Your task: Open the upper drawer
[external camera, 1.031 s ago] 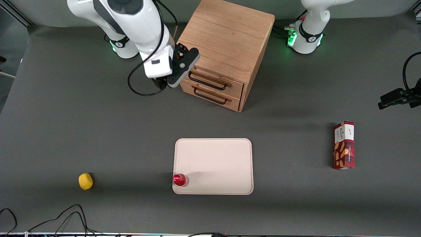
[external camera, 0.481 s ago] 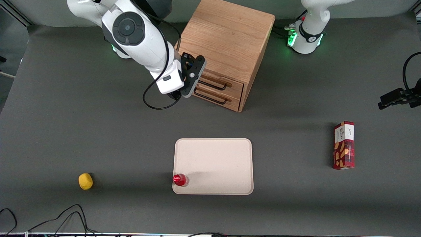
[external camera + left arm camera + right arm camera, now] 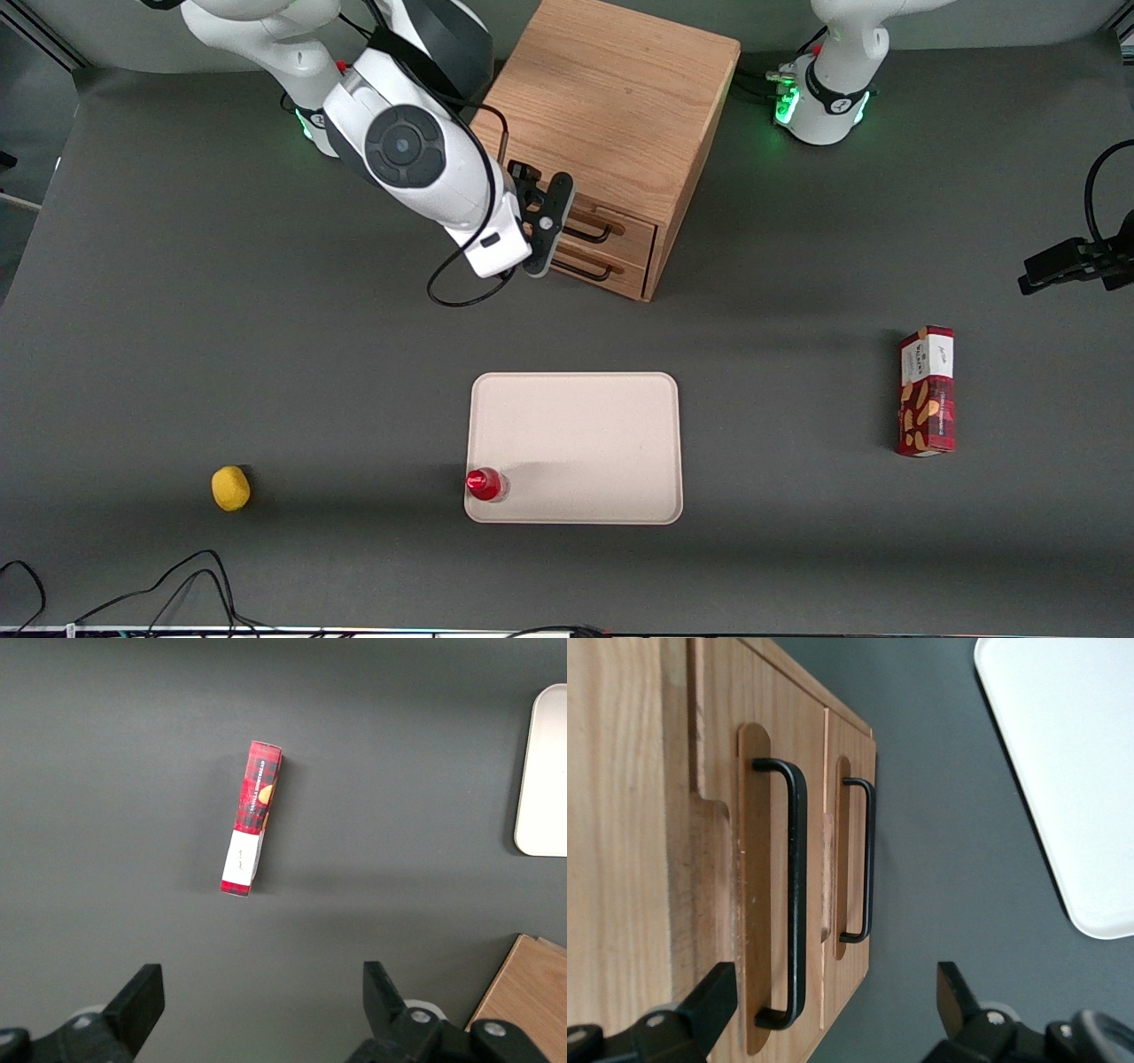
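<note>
Light oak upper drawer (image 3: 611, 227) with black wire bar handle (image 3: 793, 895), in small wooden cabinet (image 3: 611, 106) at counter's (image 3: 177, 354) robot-side edge: not opened yet. Gripper (image 3: 542, 232) in front of it, fingers spread, holding nothing. Grab and pull still to do.

red snack box (image 3: 927, 392), print too small to read

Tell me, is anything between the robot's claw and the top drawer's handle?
No. In the right wrist view, the open gripper faces the upper drawer in front of the cabinet, with only air before its black handle.
</note>
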{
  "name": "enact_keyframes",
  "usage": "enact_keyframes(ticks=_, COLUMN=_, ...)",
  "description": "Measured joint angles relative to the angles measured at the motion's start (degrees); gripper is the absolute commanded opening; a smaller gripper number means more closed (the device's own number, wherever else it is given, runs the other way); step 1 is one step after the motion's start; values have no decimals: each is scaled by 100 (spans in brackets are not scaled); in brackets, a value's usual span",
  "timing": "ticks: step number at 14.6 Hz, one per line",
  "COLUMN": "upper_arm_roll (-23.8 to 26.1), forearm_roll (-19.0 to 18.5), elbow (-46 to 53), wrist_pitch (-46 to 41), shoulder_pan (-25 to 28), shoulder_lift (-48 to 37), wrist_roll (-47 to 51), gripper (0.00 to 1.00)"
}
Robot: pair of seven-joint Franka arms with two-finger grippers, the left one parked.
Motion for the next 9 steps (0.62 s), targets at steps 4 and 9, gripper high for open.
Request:
enact_keyframes(ticks=4, upper_arm_roll=27, forearm_roll=0, elbow=-66, wrist_pitch=73, shoulder_pan=8, shoulder_lift=106, wrist_roll=-47, gripper=100)
enact_keyframes(ticks=9, upper_arm_roll=83, forearm_roll=0, elbow=-116, wrist_pitch=226, shoulder_pan=38, shoulder_lift=191, wrist_roll=-69, gripper=100)
